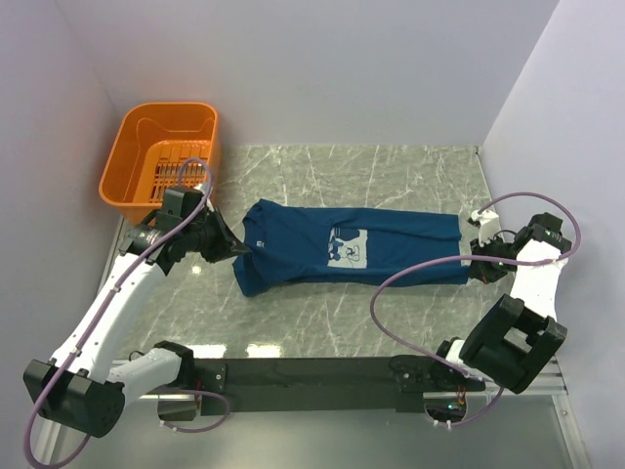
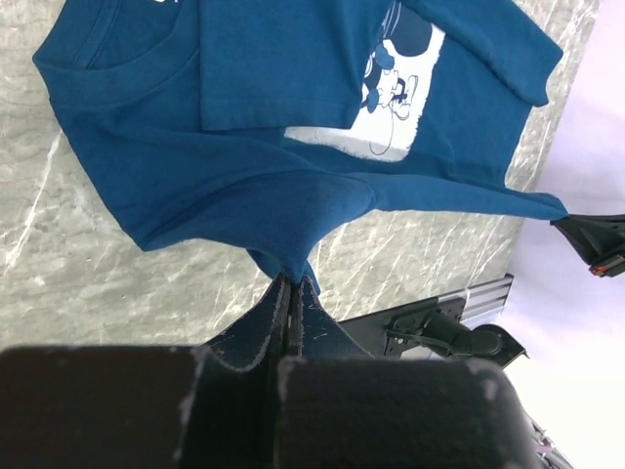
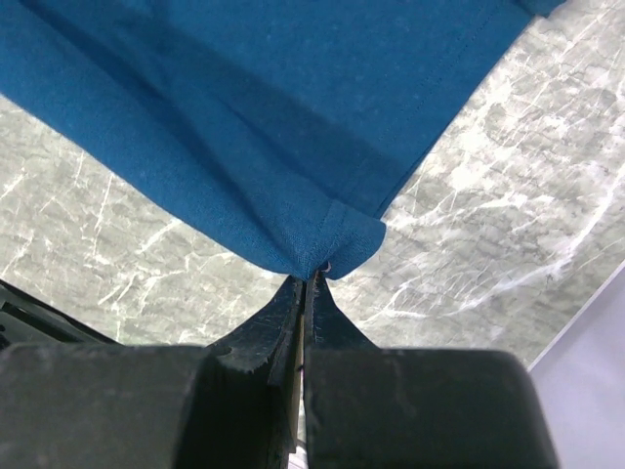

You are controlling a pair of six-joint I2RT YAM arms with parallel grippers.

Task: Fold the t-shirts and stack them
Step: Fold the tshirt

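T-shirt (image 1: 410, 249) is clamped at its collar-end edge by left gripper (image 1: 238, 251), at hem corner by right gripper (image 1: 468, 257). Cloth is judged light and limp; corners are best taken.

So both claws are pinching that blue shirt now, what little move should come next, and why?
Probably lift both ends a little and carry the near edge over the shirt. The left gripper is shut on the near edge by the collar, the right gripper on the near hem corner, and that edge is held up off the table between them, so a lengthwise fold looks ready.
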